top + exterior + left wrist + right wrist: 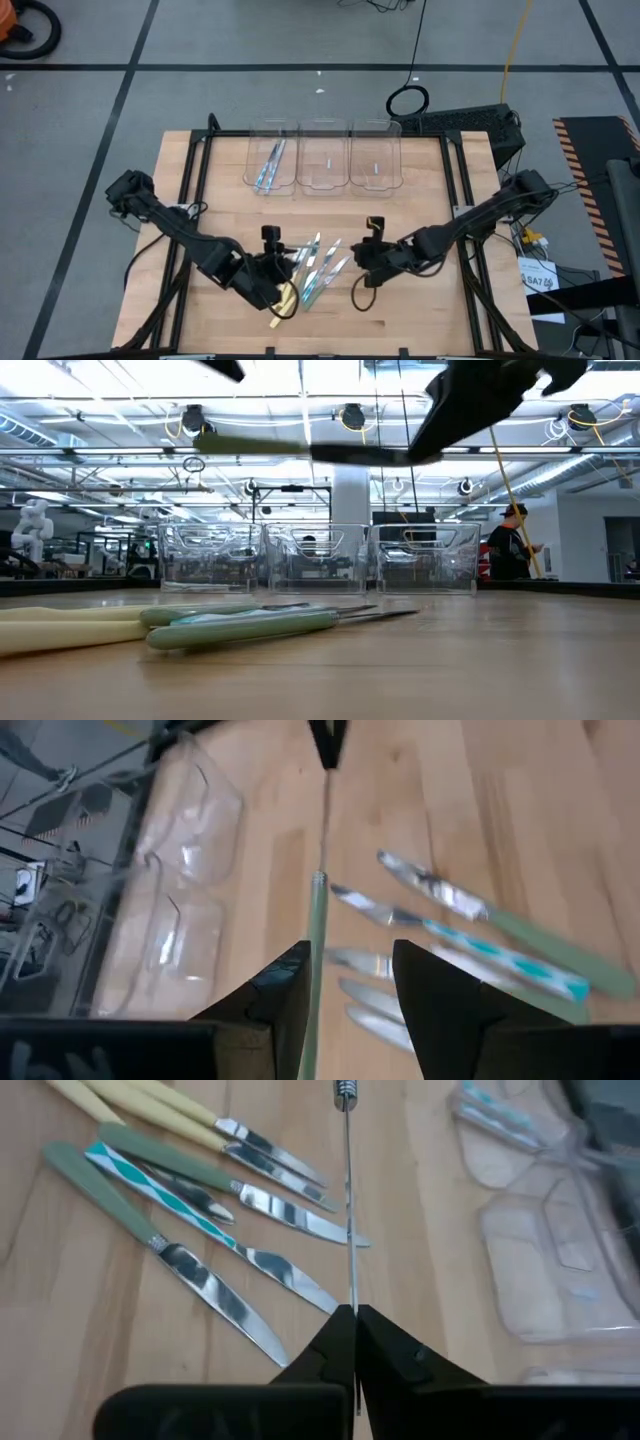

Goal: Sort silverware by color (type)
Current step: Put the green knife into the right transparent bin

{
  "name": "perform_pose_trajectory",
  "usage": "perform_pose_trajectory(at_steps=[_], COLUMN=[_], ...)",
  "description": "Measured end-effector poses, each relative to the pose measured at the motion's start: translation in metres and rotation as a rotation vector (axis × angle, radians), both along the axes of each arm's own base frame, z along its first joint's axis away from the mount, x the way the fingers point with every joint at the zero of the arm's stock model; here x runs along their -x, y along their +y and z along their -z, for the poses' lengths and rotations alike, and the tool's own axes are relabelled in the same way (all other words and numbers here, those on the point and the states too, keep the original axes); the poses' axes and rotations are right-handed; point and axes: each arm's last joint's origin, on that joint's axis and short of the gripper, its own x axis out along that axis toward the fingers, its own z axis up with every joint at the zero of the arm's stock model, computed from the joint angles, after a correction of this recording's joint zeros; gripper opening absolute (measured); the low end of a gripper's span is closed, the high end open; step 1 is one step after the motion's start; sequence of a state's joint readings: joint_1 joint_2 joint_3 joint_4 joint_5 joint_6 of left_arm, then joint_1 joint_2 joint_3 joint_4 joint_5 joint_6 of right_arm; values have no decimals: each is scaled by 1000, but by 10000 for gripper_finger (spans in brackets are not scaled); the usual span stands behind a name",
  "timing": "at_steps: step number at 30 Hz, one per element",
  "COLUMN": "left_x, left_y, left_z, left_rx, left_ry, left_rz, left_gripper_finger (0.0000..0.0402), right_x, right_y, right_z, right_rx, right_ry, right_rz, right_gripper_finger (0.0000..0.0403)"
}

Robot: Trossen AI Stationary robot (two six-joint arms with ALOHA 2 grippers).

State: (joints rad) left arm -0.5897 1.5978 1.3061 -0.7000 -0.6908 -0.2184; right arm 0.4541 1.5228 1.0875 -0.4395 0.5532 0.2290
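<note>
Silverware (215, 1210) on the light wood table (420, 320): silvery blades; handles pale yellow, plain sage green, and one white with teal zigzag (160, 1190); clear bins (322, 156), left bin holding blue-handled pieces (270, 165); both arms dark; black table frame.

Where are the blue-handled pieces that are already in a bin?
In the high view, the blue-handled pieces lie in the leftmost clear bin, on the left arm's side at the far edge of the table, next to the middle bin.
</note>
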Motion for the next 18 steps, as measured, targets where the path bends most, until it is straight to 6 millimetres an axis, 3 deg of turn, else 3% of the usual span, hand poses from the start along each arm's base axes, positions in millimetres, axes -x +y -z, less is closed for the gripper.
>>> perform_pose_trajectory(at_steps=[8, 18], left_x=[-5, -14], left_y=[0, -2], left_z=[-13, 4], left_rx=[32, -2], left_ry=[-47, 0], left_rz=[-10, -15], left_gripper_finger=[152, 152], right_x=[7, 10], right_y=[8, 20], right_z=[-4, -6], right_rx=[49, 90], right_ry=[57, 52], right_rz=[27, -73], right_gripper_finger=[0, 0])
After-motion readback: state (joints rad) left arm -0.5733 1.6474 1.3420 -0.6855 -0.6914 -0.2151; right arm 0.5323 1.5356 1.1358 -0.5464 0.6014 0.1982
